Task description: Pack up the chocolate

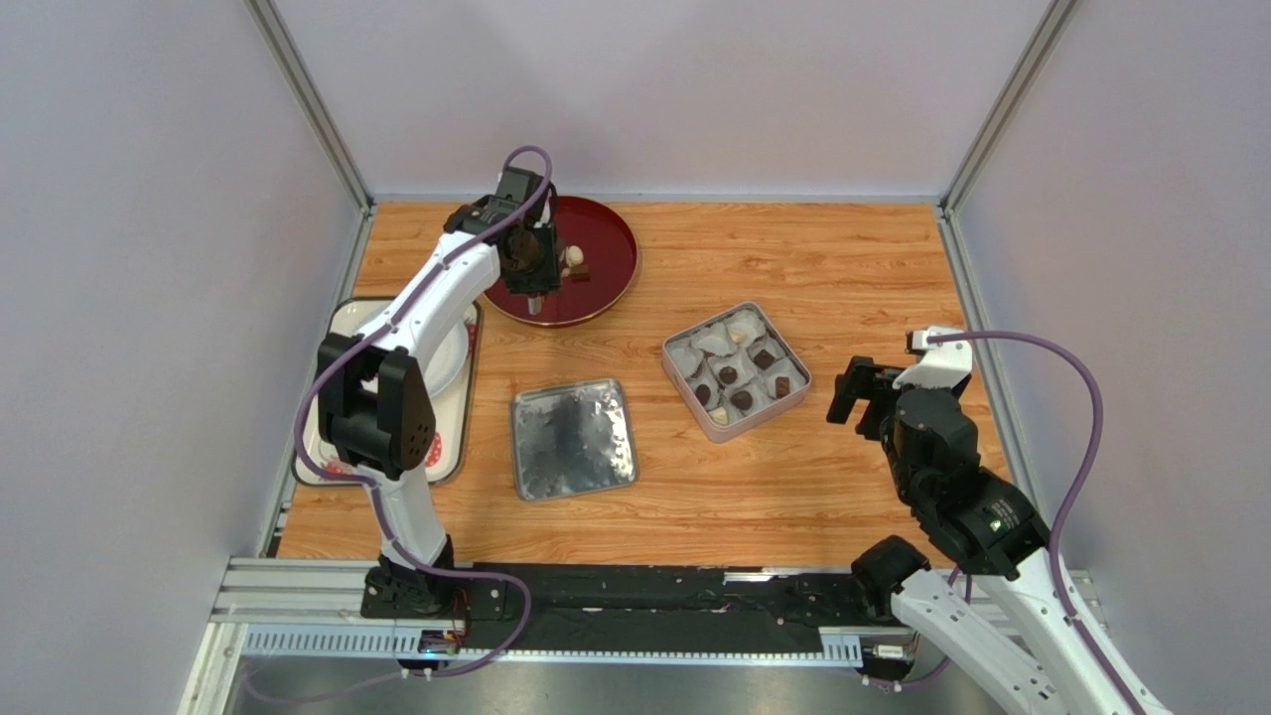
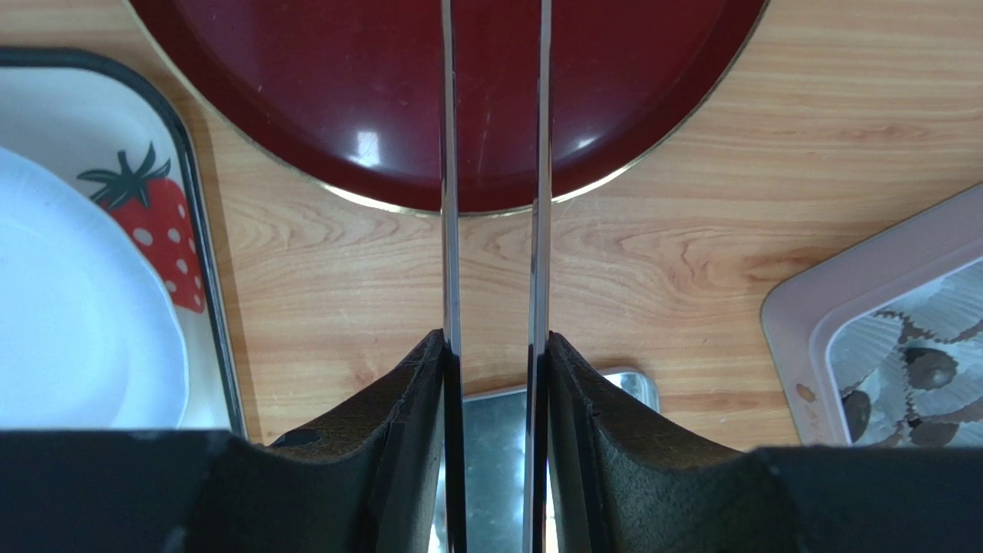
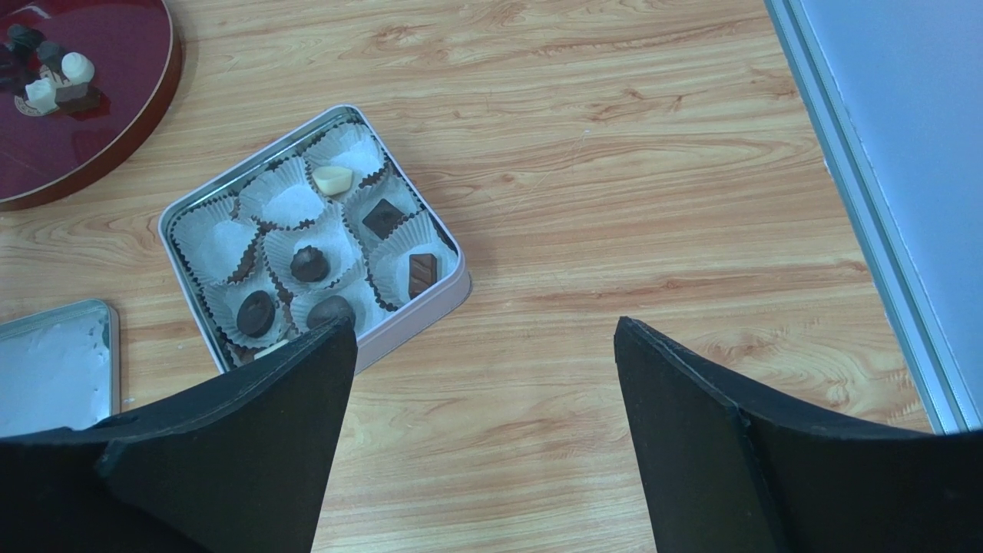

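The square tin (image 3: 452, 302) sits open on the desk (image 3: 646, 150), lined with white paper cups (image 3: 289, 205). Some of the chocolate (image 3: 308, 264) already lies in those cups: dark pieces and two cream-white ones. More pieces (image 3: 52, 75) lie in a small cluster on the round red tray (image 1: 609, 239), to the far left of the tin. The silver lid (image 1: 573, 438) lies flat just left of the tin, nearer the arms.

The left claw (image 2: 494, 340) hangs over the red tray, clamped on a pair of long metal tweezers (image 2: 450, 173). Their blades stand slightly apart, and the tips are out of its camera's view. The right claw (image 3: 485, 328) hovers to the right of the tin, its fingers wide apart and nothing between them. Farthest left of the tin lies a strawberry-printed tray (image 2: 150, 219) with a white plate (image 2: 69, 323) on it.
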You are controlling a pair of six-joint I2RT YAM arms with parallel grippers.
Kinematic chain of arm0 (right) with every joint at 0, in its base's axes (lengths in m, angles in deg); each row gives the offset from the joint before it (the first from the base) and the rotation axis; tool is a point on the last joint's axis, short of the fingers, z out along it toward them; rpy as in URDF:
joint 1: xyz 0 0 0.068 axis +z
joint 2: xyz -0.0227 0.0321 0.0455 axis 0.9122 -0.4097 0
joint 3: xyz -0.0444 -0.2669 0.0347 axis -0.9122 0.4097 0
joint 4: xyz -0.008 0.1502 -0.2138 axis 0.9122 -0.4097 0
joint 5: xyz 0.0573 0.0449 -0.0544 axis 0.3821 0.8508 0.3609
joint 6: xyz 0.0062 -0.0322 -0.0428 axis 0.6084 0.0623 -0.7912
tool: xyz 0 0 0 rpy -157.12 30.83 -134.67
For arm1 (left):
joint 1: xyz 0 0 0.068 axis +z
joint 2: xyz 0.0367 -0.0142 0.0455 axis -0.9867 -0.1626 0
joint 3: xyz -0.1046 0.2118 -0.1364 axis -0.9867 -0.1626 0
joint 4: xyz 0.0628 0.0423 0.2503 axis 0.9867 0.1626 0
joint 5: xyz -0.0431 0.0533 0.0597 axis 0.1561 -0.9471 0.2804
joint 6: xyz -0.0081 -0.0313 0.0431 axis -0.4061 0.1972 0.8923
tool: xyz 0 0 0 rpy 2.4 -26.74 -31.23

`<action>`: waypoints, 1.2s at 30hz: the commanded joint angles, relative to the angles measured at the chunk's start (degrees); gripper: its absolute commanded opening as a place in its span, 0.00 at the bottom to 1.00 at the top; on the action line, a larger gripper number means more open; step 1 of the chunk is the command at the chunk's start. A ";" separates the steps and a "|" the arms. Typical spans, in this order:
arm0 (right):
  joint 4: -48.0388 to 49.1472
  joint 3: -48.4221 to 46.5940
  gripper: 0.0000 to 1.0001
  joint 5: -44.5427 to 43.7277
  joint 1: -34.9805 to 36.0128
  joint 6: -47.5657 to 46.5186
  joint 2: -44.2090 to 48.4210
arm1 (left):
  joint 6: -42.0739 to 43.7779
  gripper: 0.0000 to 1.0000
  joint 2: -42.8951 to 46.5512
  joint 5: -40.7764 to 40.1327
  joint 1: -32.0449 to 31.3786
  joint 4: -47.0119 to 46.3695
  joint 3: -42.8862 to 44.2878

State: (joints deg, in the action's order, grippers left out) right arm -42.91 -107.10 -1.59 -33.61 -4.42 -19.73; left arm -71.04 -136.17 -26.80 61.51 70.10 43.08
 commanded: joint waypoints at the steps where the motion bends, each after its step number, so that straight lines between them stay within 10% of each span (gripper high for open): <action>1: 1.97 -0.30 0.87 -1.16 0.05 -0.78 -0.05 | -0.25 0.44 -1.46 0.60 -0.11 -2.60 5.05; 36: 1.97 -0.39 0.87 -0.80 0.14 -0.78 0.66 | -1.22 0.35 -4.55 -1.07 -0.02 1.45 5.25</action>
State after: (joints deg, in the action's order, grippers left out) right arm -42.91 -107.10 -1.59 -33.61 -4.57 -19.73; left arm -72.22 -145.54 -28.40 61.51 71.12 49.17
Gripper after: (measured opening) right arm 0.868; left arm 0.385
